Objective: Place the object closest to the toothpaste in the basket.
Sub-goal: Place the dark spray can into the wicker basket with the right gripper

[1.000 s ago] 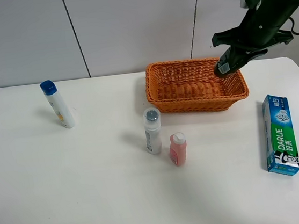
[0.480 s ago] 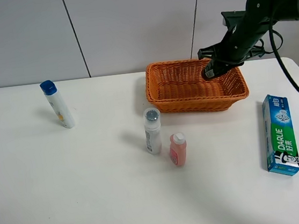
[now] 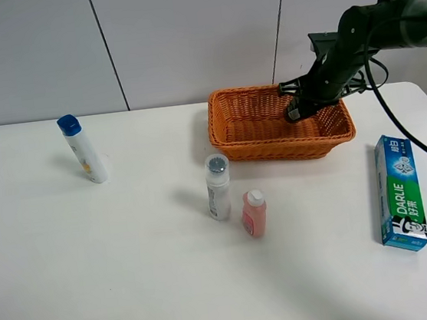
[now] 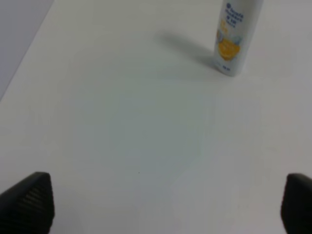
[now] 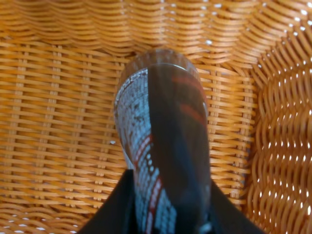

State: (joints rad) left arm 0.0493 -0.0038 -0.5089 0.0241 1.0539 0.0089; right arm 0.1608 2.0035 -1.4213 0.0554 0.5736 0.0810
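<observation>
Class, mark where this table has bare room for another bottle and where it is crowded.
Bare: between the blue-capped bottle and the grey-capped bottle; between the pink bottle and the toothpaste box. Crowded: in front of the basket.

Dark bottle [image 3: 297, 110] held over the orange wicker basket [image 3: 222, 132]
The right gripper [image 3: 304, 102] clasps the bottle, tilted, at the basket's three o'clock end. On the white table [image 3: 134, 277], the Darlie toothpaste box [image 3: 399, 193] lies at four o'clock (flat, well apart from the basket).

Four bottles [image 3: 83, 149] [image 3: 217, 187] [image 3: 253, 212] [image 3: 299, 108]; one basket [image 3: 282, 150]; one toothpaste [image 3: 399, 193]
</observation>
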